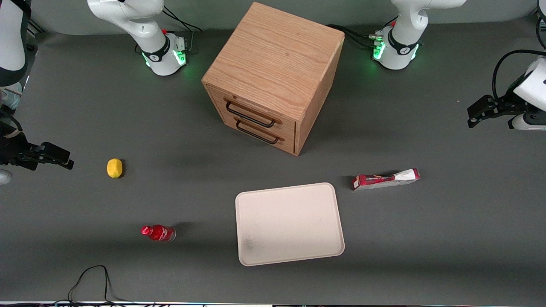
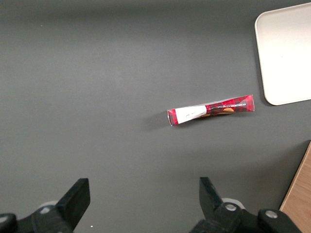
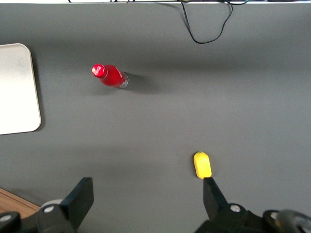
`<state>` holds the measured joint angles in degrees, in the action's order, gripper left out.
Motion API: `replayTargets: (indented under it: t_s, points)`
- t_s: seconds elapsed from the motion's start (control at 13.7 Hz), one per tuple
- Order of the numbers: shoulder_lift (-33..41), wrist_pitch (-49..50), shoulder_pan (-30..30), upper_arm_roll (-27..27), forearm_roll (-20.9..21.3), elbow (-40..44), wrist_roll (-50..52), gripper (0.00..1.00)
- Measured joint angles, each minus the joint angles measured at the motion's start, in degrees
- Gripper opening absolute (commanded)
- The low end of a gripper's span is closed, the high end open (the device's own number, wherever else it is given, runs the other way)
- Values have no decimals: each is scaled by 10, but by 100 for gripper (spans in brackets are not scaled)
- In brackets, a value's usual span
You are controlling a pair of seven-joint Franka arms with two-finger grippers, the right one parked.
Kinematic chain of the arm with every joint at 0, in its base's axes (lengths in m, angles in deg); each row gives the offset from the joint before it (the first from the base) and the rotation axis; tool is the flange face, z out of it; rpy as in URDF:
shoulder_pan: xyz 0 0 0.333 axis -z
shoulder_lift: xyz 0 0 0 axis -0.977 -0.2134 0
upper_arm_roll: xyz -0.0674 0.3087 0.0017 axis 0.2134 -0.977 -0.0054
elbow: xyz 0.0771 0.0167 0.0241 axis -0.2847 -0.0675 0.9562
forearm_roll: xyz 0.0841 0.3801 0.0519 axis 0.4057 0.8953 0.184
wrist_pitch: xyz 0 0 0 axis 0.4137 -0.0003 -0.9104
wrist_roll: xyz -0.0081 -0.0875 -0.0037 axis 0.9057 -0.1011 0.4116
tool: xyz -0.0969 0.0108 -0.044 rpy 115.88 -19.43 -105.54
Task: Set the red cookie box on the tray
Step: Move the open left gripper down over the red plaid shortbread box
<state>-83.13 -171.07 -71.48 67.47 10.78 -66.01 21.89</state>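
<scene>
A: Where's the red cookie box point(image 1: 386, 179) rn?

B: Flat on the counter point(image 1: 448, 238), just beside the tray point(image 1: 290, 260) at the tray's corner toward the working arm's end, a bit farther from the front cam than most of the tray. Not touching it, small gap. White end patch points toward the working arm's end.

A: Tray got anything on it?

B: Pale beige w/ a faint dark smudge near one corner. Sits closer to the front cam than the wooden drawer cabinet point(image 1: 273, 76).

A: And the gripper point(image 1: 477, 113)?

B: Up in the air at the working arm's edge of the counter, well apart from the box, holding nothing. In the wrist view its fingers point(image 2: 75, 196) are spread wide, w/ the box point(image 2: 211, 110) lying on bare counter between and ahead of them, and the tray's corner point(image 2: 286, 53) off to one side.

A: Other stuff?

B: Small red bottle point(image 1: 158, 233) upright and a yellow lemon-ish thing point(image 1: 114, 168), both toward the parked arm's end, well apart from the tray. Black cable point(image 1: 91, 277) looped at the counter edge near the front cam. Cabinet has 2 drawers w/ dark handles point(image 1: 251, 121), both closed.
</scene>
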Motion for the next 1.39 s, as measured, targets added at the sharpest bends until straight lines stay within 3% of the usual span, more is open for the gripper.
replayTargets:
  t_s: [0.29,0.8,1.24,1.39]
  points:
    - [-5,-1,0,7,0,-7,-1,100]
    - [-67,0,15,90,20,-38,-38,100]
    - [-133,-88,18,85,23,-40,-392,98]
    - [-161,-138,18,85,23,-45,-459,98]
